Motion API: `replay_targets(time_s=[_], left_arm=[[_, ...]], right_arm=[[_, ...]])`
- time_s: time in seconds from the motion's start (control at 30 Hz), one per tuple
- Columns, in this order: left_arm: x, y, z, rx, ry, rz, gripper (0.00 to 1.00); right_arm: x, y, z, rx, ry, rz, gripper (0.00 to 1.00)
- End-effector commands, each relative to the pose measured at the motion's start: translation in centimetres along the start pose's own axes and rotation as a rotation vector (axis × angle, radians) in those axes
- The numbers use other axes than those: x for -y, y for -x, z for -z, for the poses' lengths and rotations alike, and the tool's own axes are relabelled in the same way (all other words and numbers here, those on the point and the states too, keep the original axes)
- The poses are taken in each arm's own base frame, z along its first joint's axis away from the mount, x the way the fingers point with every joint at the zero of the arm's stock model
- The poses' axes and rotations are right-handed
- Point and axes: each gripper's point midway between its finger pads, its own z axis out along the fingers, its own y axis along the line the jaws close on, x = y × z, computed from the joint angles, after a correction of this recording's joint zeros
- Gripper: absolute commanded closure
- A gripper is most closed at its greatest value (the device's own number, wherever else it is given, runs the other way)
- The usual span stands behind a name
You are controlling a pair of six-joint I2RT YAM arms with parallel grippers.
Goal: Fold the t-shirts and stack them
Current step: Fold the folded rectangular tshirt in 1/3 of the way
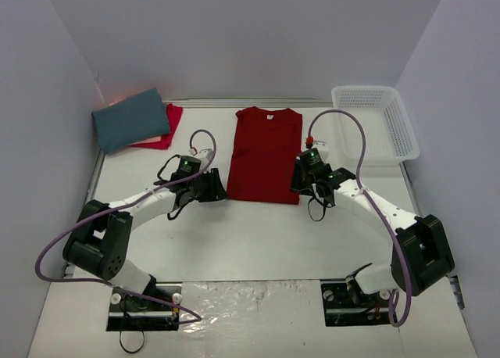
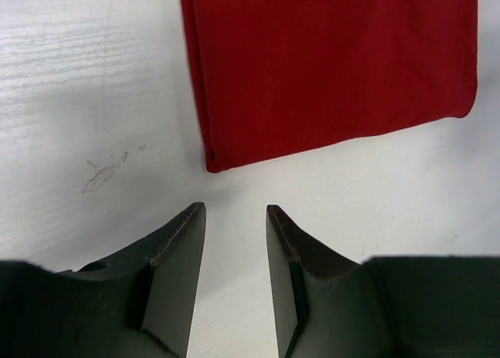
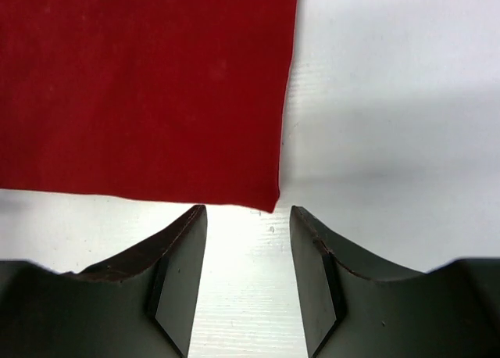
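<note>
Two grippers are entered at the near hem of the deep red t-shirt [image 1: 266, 151]. The left gripper [image 2: 234, 211] is placed just short of the hem's left corner and the right gripper [image 3: 247, 211] just short of its right corner. Both are shown with jaws parted, nothing between them and no cloth touched. The shirt is recorded flat on the table [image 1: 258, 241], already narrowed to a long panel, hem toward the arms and collar at the far end. The step in hand is judged to be the crosswise fold, hem carried over to collar. For a clean result, each corner is best pinched through every layer at once, since the left edge is seen doubled over. The two corners should be raised together and level, so that no diagonal crease is drawn. The hem should be laid square on the far edge before release. Farther back at left, the slate-teal t-shirt [image 1: 131, 119] is listed folded, lying on the pinkish-red t-shirt [image 1: 170, 122]; this stack is taken as the destination. At far right, well apart, a white mesh basket [image 1: 408, 135] is noted.
</note>
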Motion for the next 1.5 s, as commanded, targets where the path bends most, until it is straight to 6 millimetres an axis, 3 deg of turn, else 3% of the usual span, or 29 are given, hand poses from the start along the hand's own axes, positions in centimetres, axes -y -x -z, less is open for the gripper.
replay_targets(time_s=[0.0, 0.23, 0.8, 0.97, 1.3, 1.47], left_arm=[[0.4, 1.6, 0.0, 0.060, -0.058, 0.005, 0.65], [-1.0, 1.1, -1.3, 0.033, -0.089, 0.041, 0.65], [-0.8, 0.8, -3.9, -0.015, -0.201, 0.093, 0.66], [-0.8, 0.3, -4.6, -0.034, -0.221, 0.111, 0.73], [-0.9, 0.2, -4.1, -0.035, -0.212, 0.094, 0.78], [-1.0, 0.0, -4.4, -0.045, -0.217, 0.096, 0.93]], right_arm=[[-0.6, -0.3, 0.5, 0.025, 0.044, -0.088, 0.57], [0.0, -3.1, -1.2, -0.008, 0.043, -0.138, 0.58], [1.0, -4.3, -2.5, -0.023, 0.022, -0.159, 0.58], [1.3, -4.1, -2.4, -0.019, 0.022, -0.162, 0.58], [1.4, -4.2, -2.4, -0.023, 0.025, -0.163, 0.58], [1.8, -4.5, -2.3, -0.023, 0.016, -0.174, 0.59]])
